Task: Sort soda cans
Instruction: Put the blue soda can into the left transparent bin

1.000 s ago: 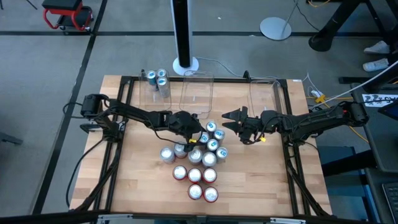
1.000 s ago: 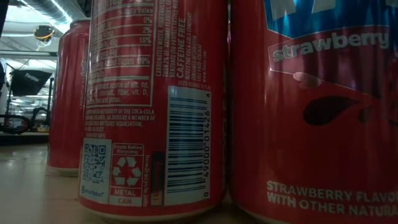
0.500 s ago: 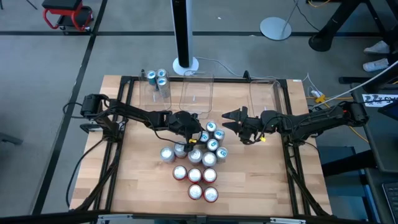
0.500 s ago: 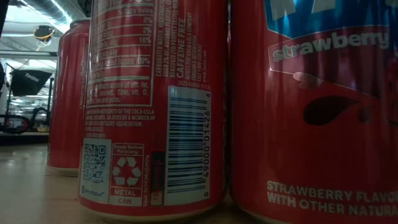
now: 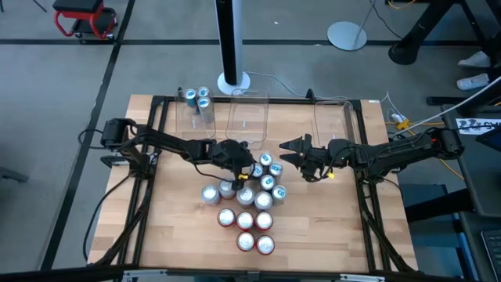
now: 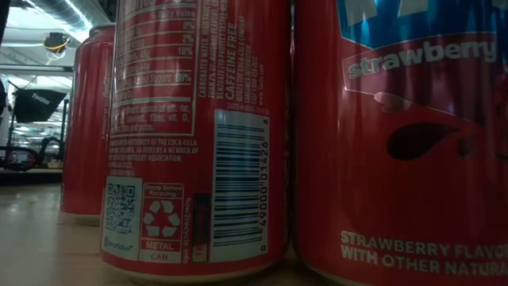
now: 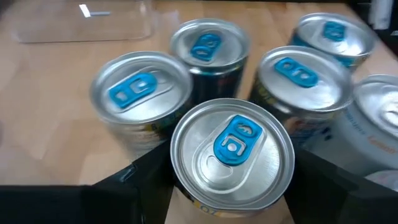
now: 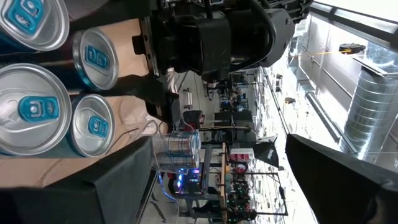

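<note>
At the left edge of the can cluster (image 5: 249,200) in mid-table, the left gripper (image 5: 237,163) has its dark fingers partly closed around a blue-tabbed can (image 7: 232,153), its sides hidden below the round silver lid. Nearer, glossy red cans (image 6: 198,135) block the low view. To the right, the right gripper (image 5: 291,151) hangs wide open, empty.

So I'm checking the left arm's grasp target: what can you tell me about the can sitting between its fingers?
The can stands upright on the wooden table, seen from above in the left wrist view: a silver metal lid with a raised rim and a blue pull tab, unopened. The left end effector straddles it, one dark finger on each side, close against its sides. Four more blue-tabbed cans crowd just beyond it. Its side colour is barely visible.
</note>
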Motion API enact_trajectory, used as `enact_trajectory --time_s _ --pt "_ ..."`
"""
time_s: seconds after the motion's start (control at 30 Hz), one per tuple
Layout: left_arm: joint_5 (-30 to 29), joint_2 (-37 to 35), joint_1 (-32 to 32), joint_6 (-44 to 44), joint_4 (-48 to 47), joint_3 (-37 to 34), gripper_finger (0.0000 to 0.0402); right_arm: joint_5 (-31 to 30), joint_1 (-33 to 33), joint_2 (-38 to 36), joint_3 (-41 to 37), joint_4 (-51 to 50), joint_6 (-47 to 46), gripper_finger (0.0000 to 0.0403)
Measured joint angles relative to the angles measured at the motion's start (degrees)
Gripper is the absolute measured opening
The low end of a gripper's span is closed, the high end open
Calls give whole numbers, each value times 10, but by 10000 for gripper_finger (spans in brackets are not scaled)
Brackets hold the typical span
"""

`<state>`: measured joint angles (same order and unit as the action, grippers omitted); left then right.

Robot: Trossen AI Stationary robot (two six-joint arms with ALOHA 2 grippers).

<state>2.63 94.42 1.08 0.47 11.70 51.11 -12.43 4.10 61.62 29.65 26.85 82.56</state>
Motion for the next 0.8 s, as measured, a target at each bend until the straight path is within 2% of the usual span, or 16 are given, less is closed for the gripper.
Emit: enact_trajectory --time_s 0.23,0.47,0.8 --pt "-76 -41 0 0 -53 3 234 0 0 0 0 -5 0 366" --pt "-156 -115 0 0 -105 4 235 0 0 0 0 -4 0 366" --pt "-305 -219 7 -14 -196 4 237 0 0 0 0 -4 0 366"
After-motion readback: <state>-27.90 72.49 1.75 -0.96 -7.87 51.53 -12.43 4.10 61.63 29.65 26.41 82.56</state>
